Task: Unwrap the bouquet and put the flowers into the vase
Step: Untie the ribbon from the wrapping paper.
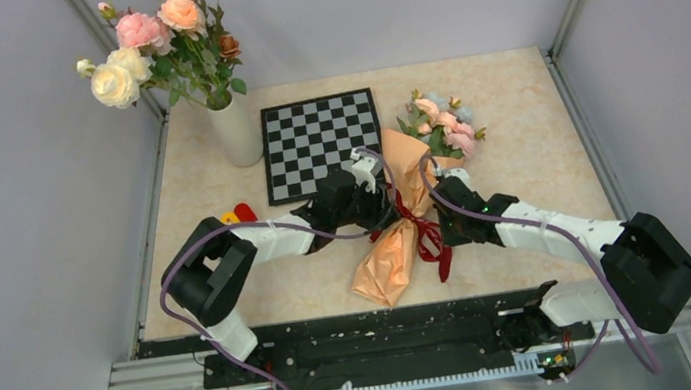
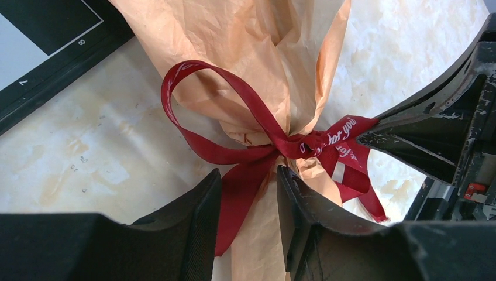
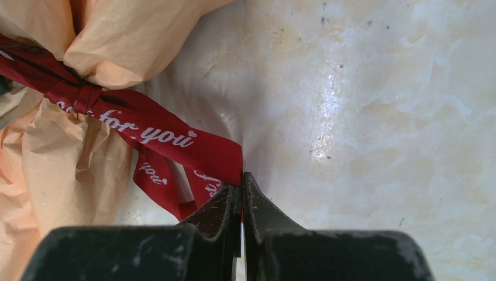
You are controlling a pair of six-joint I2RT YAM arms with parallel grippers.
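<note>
bouquet point(image 1: 389, 250) paper light, crinkly, tears easy; ribbon point(image 2: 304, 145) slick, grab tails near knot. right gripper point(image 3: 242, 187) clamped on ribbon loop, left gripper point(image 2: 248, 175) apart around tail.

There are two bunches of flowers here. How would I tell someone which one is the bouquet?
Start at the chessboard at the back of the table. Just right of it the bouquet lies flat, its blooms pointing away. Unlike the roses standing in the white vase, it is wrapped in peach paper tied with a dark red ribbon.
</note>
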